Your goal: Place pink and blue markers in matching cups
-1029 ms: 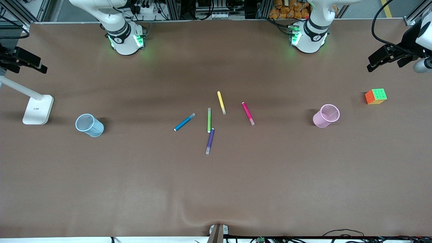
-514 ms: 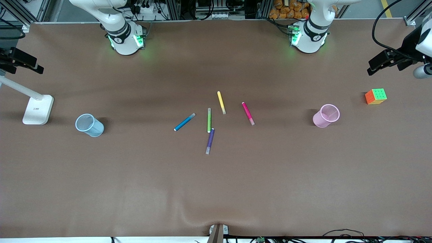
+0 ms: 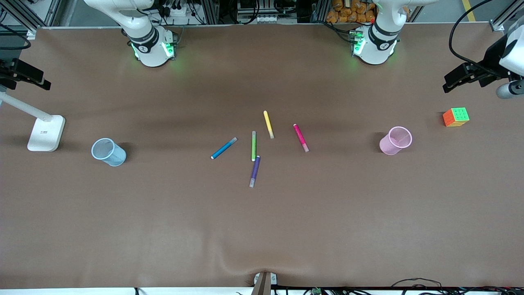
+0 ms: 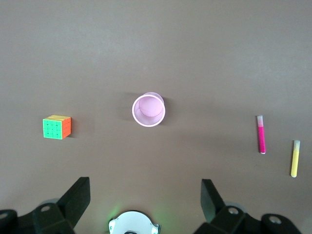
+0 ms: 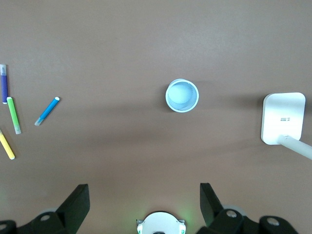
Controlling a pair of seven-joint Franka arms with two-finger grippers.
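The pink marker (image 3: 301, 138) (image 4: 262, 134) and the blue marker (image 3: 224, 148) (image 5: 47, 111) lie flat mid-table among other pens. A pale pink cup (image 3: 395, 140) (image 4: 148, 110) stands upright toward the left arm's end. A pale blue cup (image 3: 108, 152) (image 5: 182, 95) stands upright toward the right arm's end. My left gripper (image 3: 460, 77) (image 4: 145, 185) hangs high over the left arm's end, open and holding nothing. High over the right arm's end, my right gripper (image 3: 26, 74) (image 5: 144, 190) is also open with nothing in it.
Yellow (image 3: 268, 124), green (image 3: 253, 146) and purple (image 3: 255, 171) pens lie beside the two markers. A colourful cube (image 3: 455, 117) sits near the pink cup. A white lamp base (image 3: 46, 132) stands beside the blue cup.
Both grippers have drifted slightly at the table's ends. Nothing on the table has moved.
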